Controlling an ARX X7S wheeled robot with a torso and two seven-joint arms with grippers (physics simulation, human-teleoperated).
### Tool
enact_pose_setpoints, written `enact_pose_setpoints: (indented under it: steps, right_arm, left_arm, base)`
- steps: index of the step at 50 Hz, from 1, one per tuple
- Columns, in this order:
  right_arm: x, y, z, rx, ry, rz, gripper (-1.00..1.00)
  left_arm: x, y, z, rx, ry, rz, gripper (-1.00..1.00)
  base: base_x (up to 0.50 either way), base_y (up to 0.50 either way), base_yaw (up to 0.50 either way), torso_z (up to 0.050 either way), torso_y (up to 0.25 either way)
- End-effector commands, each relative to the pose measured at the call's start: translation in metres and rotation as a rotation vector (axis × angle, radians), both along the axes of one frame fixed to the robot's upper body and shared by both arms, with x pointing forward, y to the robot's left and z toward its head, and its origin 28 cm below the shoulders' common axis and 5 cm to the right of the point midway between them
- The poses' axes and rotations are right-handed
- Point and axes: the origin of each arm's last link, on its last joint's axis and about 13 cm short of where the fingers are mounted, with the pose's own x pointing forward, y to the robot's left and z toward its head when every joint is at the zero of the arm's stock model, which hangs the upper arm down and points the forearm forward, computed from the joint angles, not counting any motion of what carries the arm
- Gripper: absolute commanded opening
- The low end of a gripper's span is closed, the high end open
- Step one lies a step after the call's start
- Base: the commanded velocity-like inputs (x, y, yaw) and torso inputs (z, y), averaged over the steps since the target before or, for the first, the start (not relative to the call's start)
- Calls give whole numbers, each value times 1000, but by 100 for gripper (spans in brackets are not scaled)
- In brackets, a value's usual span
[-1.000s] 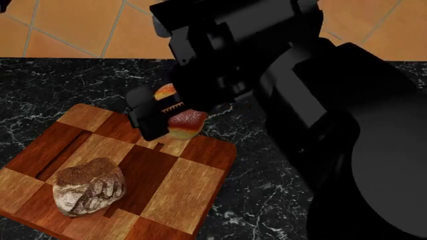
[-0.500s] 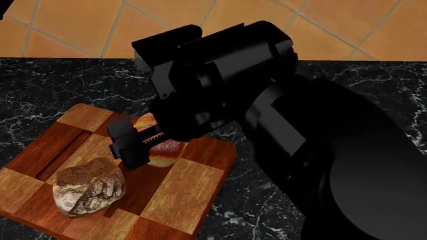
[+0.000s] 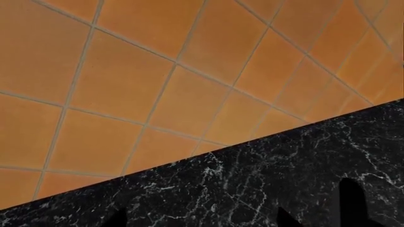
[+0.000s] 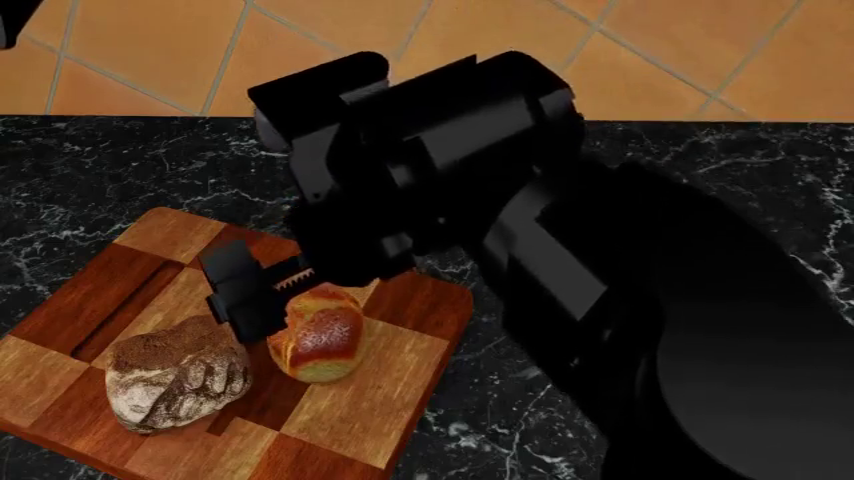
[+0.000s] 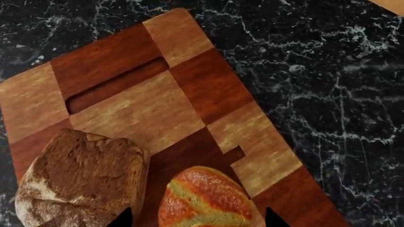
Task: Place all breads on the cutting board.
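Right claw [image 4: 274, 290] looks spread around the roll [image 4: 318, 344] | roll on cutting board [image 4: 387, 370], loaf [image 4: 176, 372] at nine o'clock | lift straight up, no nudging | left claw unseen

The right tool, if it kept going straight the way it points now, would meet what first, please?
Most likely the golden roll, lying on the cutting board between the right tool's fingertips; the board comes next. Exact depth is unclear.
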Motion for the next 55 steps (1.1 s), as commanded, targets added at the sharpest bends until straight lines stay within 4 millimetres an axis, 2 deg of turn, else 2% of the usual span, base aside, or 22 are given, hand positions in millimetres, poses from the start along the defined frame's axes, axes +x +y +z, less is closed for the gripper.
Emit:
enact_pose_setpoints:
  steps: [1,6,11,17,22,29,31,34,40,42,55]
  right_arm:
    - [0,0,29,54,-56,21,100]
    - [-2,-7,70,112,-117,9,100]
    - [-5,-17,100,143,-190,0,100]
    - [-28,-37,108,154,-236,-11,100]
    - [-47,-58,120,183,-301,-55,100]
    - [-76,-85,128,228,-351,-115,100]
    - [-83,-91,130,251,-402,-119,100]
    - [-92,-99,125,247,-433,-135,100]
    - [-108,-114,122,294,-488,-172,100]
    - [-115,-119,122,348,-501,-176,100]
    - [-149,-144,116,379,-623,-308,100]
  left_arm:
    - [-2,-2,4,2,-9,-3,100]
    - [-1,-2,4,9,-12,1,100]
    - [-3,-5,1,20,-15,-1,100]
    - [-11,-3,2,30,-37,12,100]
    - [-28,-2,12,35,-74,15,100]
    - [-43,-2,10,89,-117,62,100]
    - [-52,-4,9,86,-125,54,100]
    - [-61,-9,5,112,-127,43,100]
    - [-82,-11,11,94,-166,36,100]
    - [-88,-10,11,88,-172,41,100]
    - [-118,-2,14,64,-227,44,100]
  base:
    - [0,0,0,0,0]
    - [0,0,0,0,0]
    - [0,0,0,0,0]
    - [0,0,0,0,0]
    - [0,0,0,0,0]
    - [0,0,0,0,0]
    - [0,0,0,0,0]
    - [0,0,0,0,0]
    - [0,0,0,0,0]
    - [0,0,0,0,0]
    - [0,0,0,0,0]
